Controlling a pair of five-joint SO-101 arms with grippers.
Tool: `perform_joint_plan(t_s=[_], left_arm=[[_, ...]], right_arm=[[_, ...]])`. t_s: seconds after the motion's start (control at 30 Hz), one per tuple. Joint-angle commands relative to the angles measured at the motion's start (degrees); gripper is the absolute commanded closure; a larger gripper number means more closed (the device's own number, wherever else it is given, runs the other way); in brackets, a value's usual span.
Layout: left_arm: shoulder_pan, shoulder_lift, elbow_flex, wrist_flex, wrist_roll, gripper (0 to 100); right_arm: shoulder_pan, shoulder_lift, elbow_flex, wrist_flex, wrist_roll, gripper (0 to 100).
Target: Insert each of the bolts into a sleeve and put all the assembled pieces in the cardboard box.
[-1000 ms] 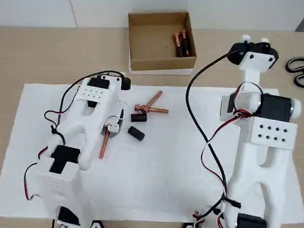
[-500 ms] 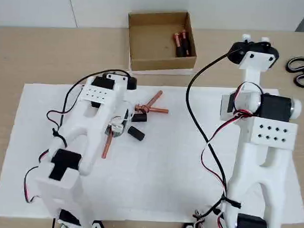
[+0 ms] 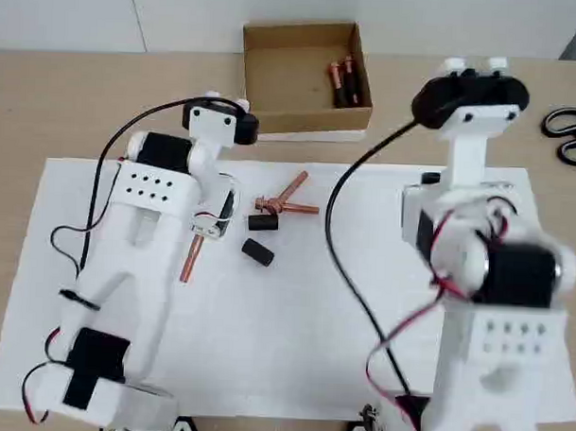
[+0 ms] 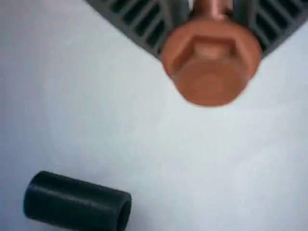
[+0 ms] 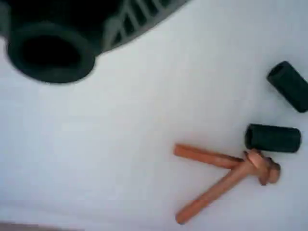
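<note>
Between left fingers [image 4: 139, 19], half-hidden bolt [image 4: 211, 67].

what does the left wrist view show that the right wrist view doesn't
Left wrist view: the left gripper shut on a copper bolt, hex head toward the camera. Right wrist view: the right gripper holding a black sleeve, open end toward the camera, and two loose bolts meeting at their heads. Both: the white sheet with loose sleeves lying on it, one in the left wrist view, two in the right.
</note>
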Motion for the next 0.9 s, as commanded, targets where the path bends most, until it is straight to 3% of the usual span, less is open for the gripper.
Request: perform_joint_plan(t_s=[0.0, 0.27, 0.4, 0.77, 0.87], left_arm=[[-0.35, -6.68, -2.15, 0.09, -0.09, 99], [-0.35, -17.05, -2.15, -3.25, 0.09, 99], [-0.44, -21.10, -2.07, -6.51, 4.22, 99], [-0.26, -22.51, -1.98, -11.43, 14.51, 99], [0.62, -22.59, -2.07, -12.57, 14.51, 99]], right_arm=[[-1.36, -9.71, 1.85, -3.65, -0.26, 99.1], [-1.01, -33.45, 22.86, -16.92, -0.09, 99.4], [-1.98, -41.45, 35.52, -22.37, 7.21, 99.5], [-3.56, -64.84, 53.36, -24.40, 11.52, 99.5], [-4.00, -64.75, 55.82, -24.75, 8.62, 99.5]])
